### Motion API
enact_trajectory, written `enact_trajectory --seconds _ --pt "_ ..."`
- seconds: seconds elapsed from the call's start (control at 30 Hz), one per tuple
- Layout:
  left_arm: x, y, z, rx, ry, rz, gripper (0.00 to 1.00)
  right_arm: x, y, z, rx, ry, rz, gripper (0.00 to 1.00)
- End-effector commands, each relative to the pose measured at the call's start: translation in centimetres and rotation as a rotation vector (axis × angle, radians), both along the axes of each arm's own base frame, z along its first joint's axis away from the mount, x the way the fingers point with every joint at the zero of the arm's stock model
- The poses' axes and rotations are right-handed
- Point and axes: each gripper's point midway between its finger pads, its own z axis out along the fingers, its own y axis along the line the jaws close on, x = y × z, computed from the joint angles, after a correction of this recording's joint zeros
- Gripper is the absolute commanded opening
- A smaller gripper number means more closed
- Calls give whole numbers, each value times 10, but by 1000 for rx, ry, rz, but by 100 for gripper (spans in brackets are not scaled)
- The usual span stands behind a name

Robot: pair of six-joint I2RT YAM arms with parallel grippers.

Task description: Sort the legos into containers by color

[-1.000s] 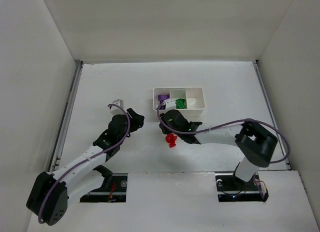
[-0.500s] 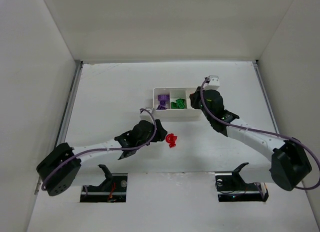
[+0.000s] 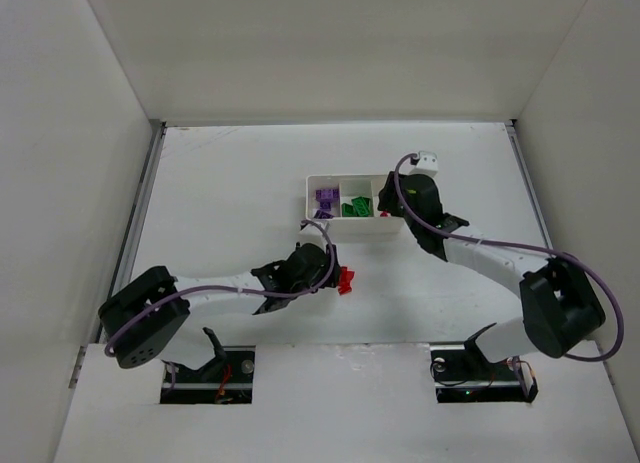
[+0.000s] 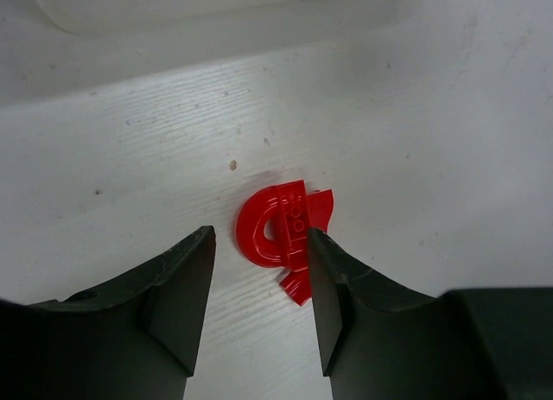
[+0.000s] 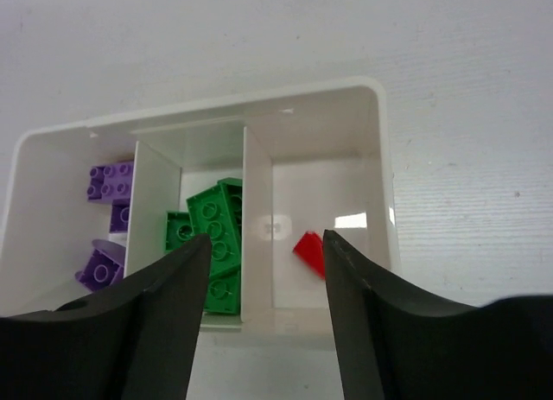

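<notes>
The white tray (image 3: 345,176) of three containers sits at the table's middle back. Purple legos (image 5: 108,182) fill its left compartment, green legos (image 5: 212,223) the middle one, and a small red lego (image 5: 308,248) lies in the right one. My right gripper (image 5: 266,244) hovers open over the tray's (image 5: 380,158) right compartment, holding nothing. On the table in front of the tray lies a red lego cluster (image 4: 281,231) with a curved piece. My left gripper (image 4: 259,244) is open around its near part, right finger against it, left finger apart.
White enclosure walls rise on three sides, with a metal rail (image 3: 140,213) along the table's left edge and another (image 3: 535,223) on the right. Both arm bases (image 3: 470,368) stand at the near edge. The right arm (image 3: 480,253) stretches across the table in front of the tray's right end.
My right gripper went from the table's red legos to the tray and opened; a red lego now lies in the right compartment. My left gripper moved right, up to the red cluster.
</notes>
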Motion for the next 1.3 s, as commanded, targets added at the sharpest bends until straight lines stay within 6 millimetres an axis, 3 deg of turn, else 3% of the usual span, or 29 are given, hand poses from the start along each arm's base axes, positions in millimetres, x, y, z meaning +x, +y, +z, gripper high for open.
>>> enact_trajectory --seconds 0.0,0.23,0.6,0.87,1.17,1.27 --pt "5 -15 16 2 -52 -19 43 13 4 45 67 -123 -13 62" --pt "2 -28 19 49 -96 -55 39 -10 9 47 109 -132 15 63" --pt "9 -37 -2 180 -116 -58 33 -45 11 47 152 -148 59 63" --pt "16 -38 -15 256 -112 -44 19 -53 9 34 174 -135 69 63" --pt "15 -25 -18 290 -106 -31 10 -54 9 34 177 -138 71 63" --pt "19 -19 -10 288 -128 -4 8 -56 8 36 182 -143 70 63"
